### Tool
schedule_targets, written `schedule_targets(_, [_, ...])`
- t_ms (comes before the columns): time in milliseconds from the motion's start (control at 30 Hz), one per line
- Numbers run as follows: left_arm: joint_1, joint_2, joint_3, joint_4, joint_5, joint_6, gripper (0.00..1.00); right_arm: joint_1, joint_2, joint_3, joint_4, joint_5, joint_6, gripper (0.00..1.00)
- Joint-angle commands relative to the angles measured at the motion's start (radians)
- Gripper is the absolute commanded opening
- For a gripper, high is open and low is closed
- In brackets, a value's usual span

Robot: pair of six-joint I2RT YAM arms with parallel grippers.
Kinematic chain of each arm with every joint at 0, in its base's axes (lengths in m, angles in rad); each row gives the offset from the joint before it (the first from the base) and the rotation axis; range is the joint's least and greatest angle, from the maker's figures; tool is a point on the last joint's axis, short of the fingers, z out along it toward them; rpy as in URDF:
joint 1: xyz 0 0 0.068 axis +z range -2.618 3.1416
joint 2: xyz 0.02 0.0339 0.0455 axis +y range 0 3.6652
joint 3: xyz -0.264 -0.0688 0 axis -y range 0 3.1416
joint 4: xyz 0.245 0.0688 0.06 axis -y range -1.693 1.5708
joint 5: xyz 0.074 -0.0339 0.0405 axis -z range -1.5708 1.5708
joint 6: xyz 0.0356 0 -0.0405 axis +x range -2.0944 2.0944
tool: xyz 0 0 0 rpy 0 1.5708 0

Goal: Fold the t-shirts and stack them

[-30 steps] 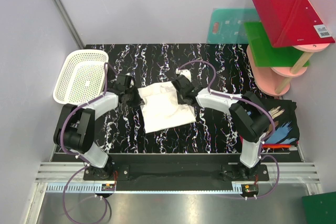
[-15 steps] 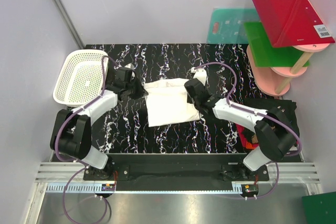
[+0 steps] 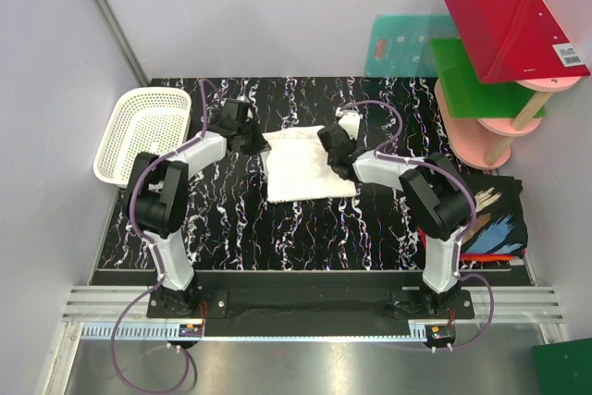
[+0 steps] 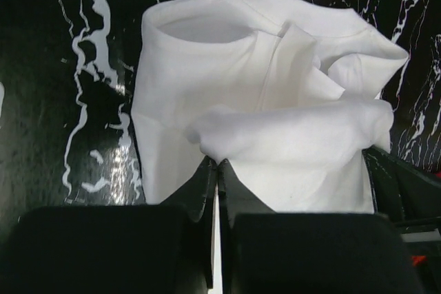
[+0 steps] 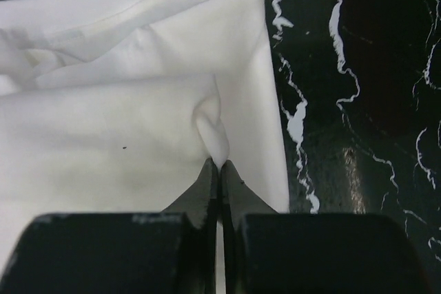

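Top external view: a white t-shirt [image 3: 307,166] lies mid-table toward the far side, partly folded into a rough rectangle. The left gripper [image 3: 250,141] is clenched on a bunched fold at the shirt's far-left corner. The right gripper [image 3: 331,150] is clenched on a small pinch at its right edge. Both wrist views confirm cloth nipped between closed fingertips. A black printed t-shirt [image 3: 495,208] sits crumpled at the near-right table edge, with a red-orange t-shirt [image 3: 490,255] showing beneath it; neither appears folded. Assessment: the first garment's fold is under way and not yet released. Two garments and all stacking remain outstanding.
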Motion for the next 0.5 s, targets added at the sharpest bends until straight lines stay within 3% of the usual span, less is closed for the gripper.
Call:
schedule_targets(0, [0.002, 0.072, 0.087, 0.028, -0.017, 0.002, 0.01, -0.065, 0.054, 0.109, -0.033, 0.021, 0.06, 0.0])
schedule_targets(33, [0.002, 0.093, 0.095, 0.024, -0.012, 0.002, 0.08, -0.072, 0.089, 0.132, -0.045, 0.009, 0.056, 0.02])
schedule_targets(67, [0.002, 0.103, 0.104, 0.016, -0.006, 0.005, 0.35, -0.079, 0.109, 0.158, -0.082, -0.004, 0.048, 0.06])
schedule_targets(133, [0.004, 0.1, 0.103, 0.008, 0.012, 0.01, 0.68, -0.081, 0.145, 0.22, -0.116, -0.01, 0.019, 0.16])
schedule_targets(167, [0.002, 0.084, 0.089, 0.01, 0.009, 0.008, 0.81, -0.081, 0.14, 0.226, -0.122, -0.02, 0.007, 0.29])
schedule_targets(200, [0.002, 0.033, 0.048, 0.016, -0.003, 0.008, 0.99, -0.081, 0.13, 0.211, -0.122, -0.03, -0.005, 0.32])
schedule_targets(233, [0.002, -0.003, 0.02, 0.036, -0.006, 0.017, 0.99, -0.081, 0.086, 0.196, -0.117, -0.027, -0.009, 0.59])
schedule_targets(333, [-0.001, -0.15, -0.09, 0.08, -0.015, 0.028, 0.99, -0.081, -0.037, 0.107, -0.061, -0.005, -0.028, 0.95])
schedule_targets(467, [-0.019, -0.294, -0.186, 0.099, -0.014, 0.027, 0.99, -0.081, -0.174, 0.022, -0.004, 0.01, -0.061, 0.96])
